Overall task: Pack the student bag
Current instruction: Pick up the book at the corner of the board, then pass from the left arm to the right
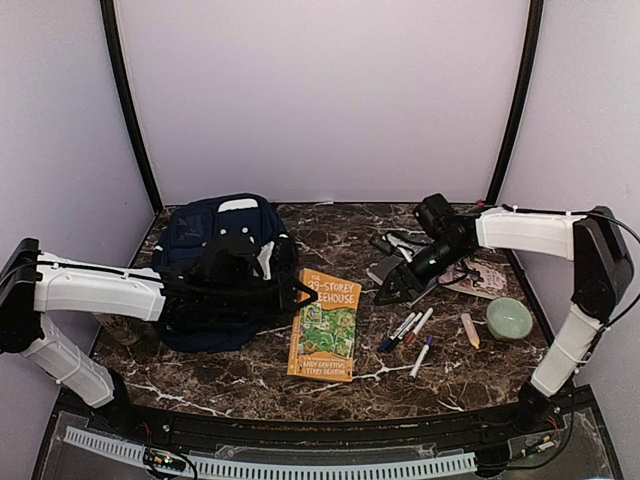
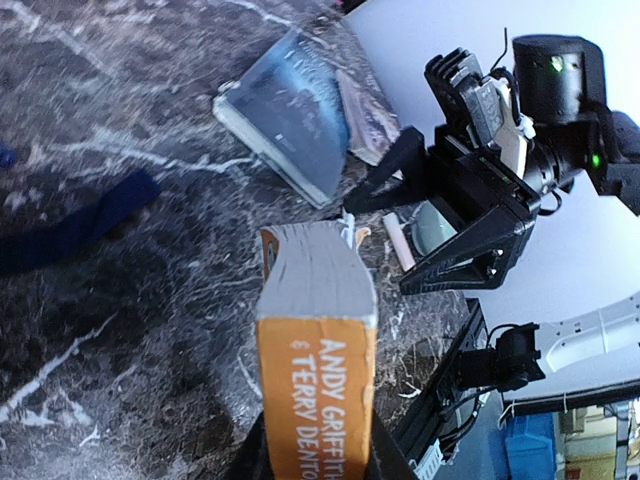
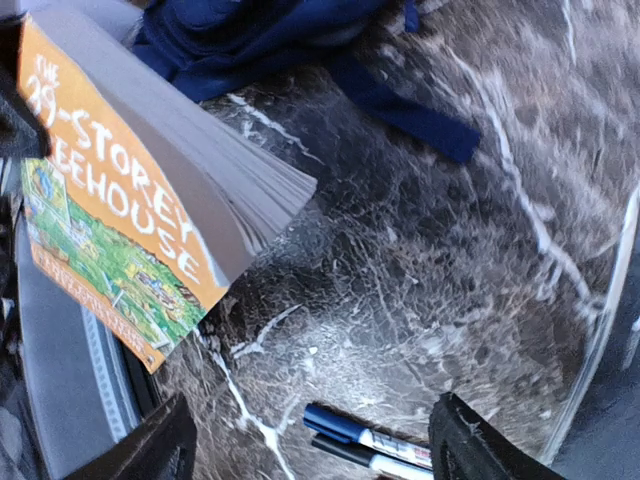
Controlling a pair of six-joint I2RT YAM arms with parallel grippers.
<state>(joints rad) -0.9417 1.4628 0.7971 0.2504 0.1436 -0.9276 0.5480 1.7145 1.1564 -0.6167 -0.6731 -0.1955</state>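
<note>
The navy-blue student bag [image 1: 215,262] lies at the left of the marble table [image 1: 330,225], with my left arm across it. It also shows in the right wrist view [image 3: 250,40], and one of its blue straps [image 2: 90,220] shows in the left wrist view. My left gripper [image 1: 300,292] [image 2: 315,455] is shut on the spine of the orange paperback book [image 1: 325,325] [image 2: 318,370] [image 3: 110,210], just right of the bag. My right gripper [image 1: 398,290] [image 3: 315,450] [image 2: 470,230] is open and empty, above two markers [image 3: 370,448].
Right of the book lie several markers [image 1: 408,328], a single marker [image 1: 421,357], a pink crayon [image 1: 469,330] and a green bowl [image 1: 510,318]. A dark book [image 2: 290,110] and a booklet [image 1: 482,276] lie behind the right gripper. Walls enclose the table.
</note>
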